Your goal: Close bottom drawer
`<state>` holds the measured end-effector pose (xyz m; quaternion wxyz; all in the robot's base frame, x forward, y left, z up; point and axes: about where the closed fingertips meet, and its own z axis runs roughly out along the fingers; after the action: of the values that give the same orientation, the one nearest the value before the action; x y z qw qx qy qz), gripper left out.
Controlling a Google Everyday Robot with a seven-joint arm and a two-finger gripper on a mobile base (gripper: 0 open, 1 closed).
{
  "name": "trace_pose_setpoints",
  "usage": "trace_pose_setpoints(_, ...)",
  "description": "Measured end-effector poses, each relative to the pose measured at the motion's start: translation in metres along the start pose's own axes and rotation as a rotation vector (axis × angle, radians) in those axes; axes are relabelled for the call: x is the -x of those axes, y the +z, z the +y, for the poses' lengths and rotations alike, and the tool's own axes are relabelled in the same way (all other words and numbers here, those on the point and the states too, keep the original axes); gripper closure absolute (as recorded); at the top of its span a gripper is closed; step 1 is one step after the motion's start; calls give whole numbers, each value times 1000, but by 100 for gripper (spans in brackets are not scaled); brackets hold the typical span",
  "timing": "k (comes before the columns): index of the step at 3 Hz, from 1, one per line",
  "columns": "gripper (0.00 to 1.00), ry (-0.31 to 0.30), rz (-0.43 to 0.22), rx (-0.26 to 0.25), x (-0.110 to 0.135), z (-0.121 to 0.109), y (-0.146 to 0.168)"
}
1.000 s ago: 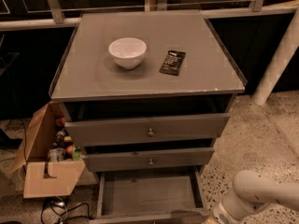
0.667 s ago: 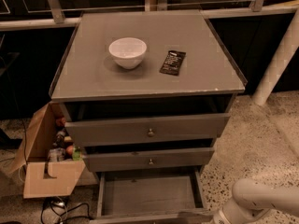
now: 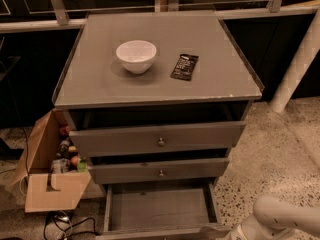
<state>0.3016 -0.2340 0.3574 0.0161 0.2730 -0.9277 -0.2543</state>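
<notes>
Camera view: white arm (image 3: 239,232) low down, claw out of view, apart or together I cannot tell. Just left, grey wooden bottom drawer (image 3: 159,209) pulled out.

The white arm (image 3: 287,215) sits low in the bottom right corner, a thick rounded link lying almost level and sloping down toward the right. Just below it, a second pale rounded joint (image 3: 244,233) peeks up at the bottom edge. The gripper is out of sight, cut off beneath the lower edge of the view.
</notes>
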Motion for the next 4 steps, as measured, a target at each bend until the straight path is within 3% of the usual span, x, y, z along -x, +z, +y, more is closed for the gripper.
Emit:
trace_pose_setpoints(1,100,104,-84,-4,-5,-36,14)
trace_pose_setpoints(2,100,201,-114,-10,-8,-67,34)
trace_pose_setpoints(4,100,205,-103,12,-12,-66,43)
